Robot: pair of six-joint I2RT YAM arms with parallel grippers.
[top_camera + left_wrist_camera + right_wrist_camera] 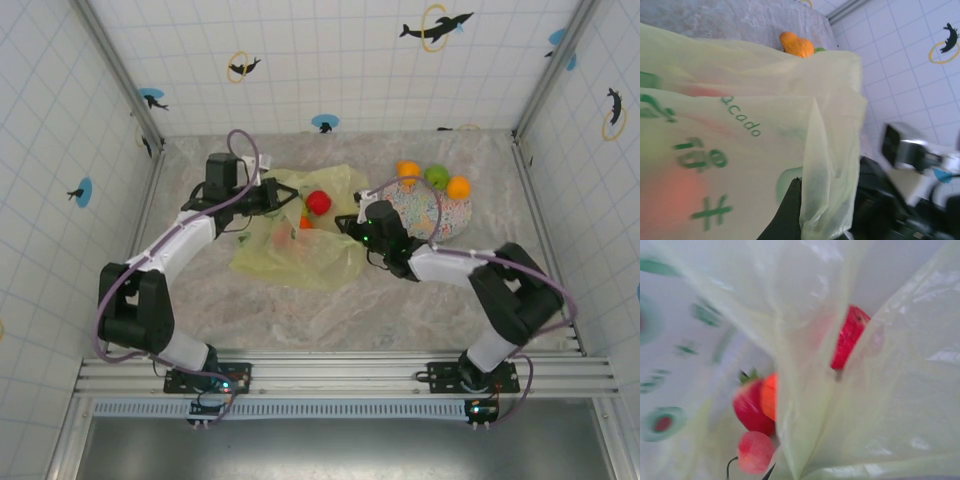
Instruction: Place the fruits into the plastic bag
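Left gripper (268, 196): jaws closed on the left rim of the plastic bag (300, 255); the wrist view shows film pinched against its dark finger (790, 212).

Bag lies crumpled on the table (400, 310), mouth towards the back wall. A red fruit (318, 203) sits in the bag's mouth, with a small orange piece (305, 222) just beside it under the film.

Right gripper (350, 222): at the bag's right rim, jaws closed. A fold of film runs up from between its fingers, so I judge it grips the bag. Through the film its camera sees a strawberry-like piece (752, 407) and a pale red round fruit (755, 452), both inside the bag.

Right of the bag: speckled plate (440, 220), then an orange fruit (407, 170), a green fruit (437, 177) and a second orange fruit (458, 187), all outside the bag.

Step, judged: both arms hold the mouth; loading is partly done.

Next move, judged: one gripper must release the rim and fetch from right of the bag. The film is thin and slack, so the mouth may sag.

Surface: grey marbled top. Room: white tiled walls (330, 60) with dolphin-and-ring stickers.
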